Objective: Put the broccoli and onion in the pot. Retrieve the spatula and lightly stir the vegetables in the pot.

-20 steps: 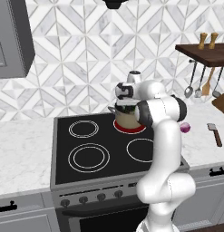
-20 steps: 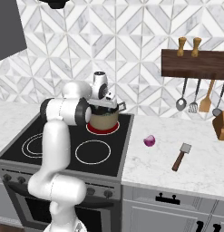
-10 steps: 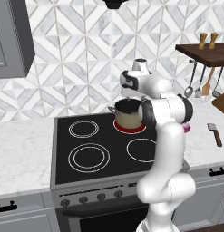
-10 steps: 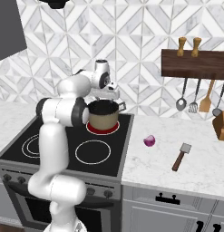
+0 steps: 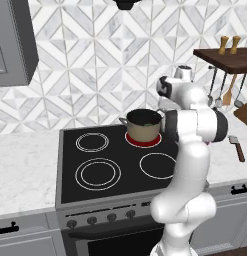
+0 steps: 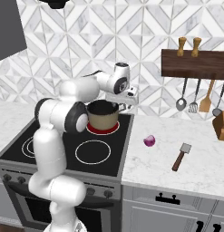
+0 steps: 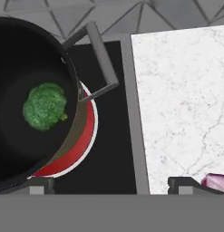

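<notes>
No text, label, brand, number or sign can be read in any of the views. The stove knobs [image 5: 101,218] are seen unmarked at this size, and no lettering is seen on the pot [image 6: 103,115] or on the wooden rack [image 6: 194,64].

one pot [image 6: 103,116], one broccoli [image 7: 44,105], one onion [image 6: 149,140], one spatula [image 6: 181,156].

Rendered home kitchen, black stove [image 5: 115,165], marble counter [image 6: 186,167], tiled backsplash [image 5: 95,65], probably utensils on rack [image 6: 195,65]
</notes>
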Tool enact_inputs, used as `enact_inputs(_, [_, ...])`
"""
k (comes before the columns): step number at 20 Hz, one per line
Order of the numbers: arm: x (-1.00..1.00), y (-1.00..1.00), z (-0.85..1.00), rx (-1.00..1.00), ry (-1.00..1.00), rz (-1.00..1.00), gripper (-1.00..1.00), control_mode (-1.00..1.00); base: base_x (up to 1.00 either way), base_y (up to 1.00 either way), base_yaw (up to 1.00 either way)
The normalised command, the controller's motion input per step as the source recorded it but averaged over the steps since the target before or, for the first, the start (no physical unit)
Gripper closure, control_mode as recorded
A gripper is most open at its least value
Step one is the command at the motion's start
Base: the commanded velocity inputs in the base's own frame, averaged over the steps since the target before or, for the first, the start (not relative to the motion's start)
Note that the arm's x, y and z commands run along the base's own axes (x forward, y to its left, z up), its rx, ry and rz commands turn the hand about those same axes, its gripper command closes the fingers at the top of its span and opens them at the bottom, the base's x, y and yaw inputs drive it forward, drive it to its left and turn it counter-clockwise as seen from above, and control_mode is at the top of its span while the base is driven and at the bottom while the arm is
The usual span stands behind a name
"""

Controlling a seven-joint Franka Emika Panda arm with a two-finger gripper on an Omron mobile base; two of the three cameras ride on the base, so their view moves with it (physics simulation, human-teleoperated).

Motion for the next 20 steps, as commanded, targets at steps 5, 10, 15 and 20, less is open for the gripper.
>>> enact_inputs(5, [-0.4,-1.0,-0.15,0.02,-0.08,0.01,-1.0,-1.0,0.0,0.0,0.0])
enact_inputs(10, [-0.23,-0.79,-0.36,-0.02,-0.01,0.0,-1.0,-1.0,0.0,0.0,0.0])
enact_inputs(15, [-0.16,-0.49,-0.38,-0.01,0.05,0.0,-1.0,-1.0,0.0,0.0,0.0])
enact_inputs(20, [-0.03,-0.17,-0.18,0.0,0.13,0.0,-1.0,-1.0,0.0,0.0,0.0])
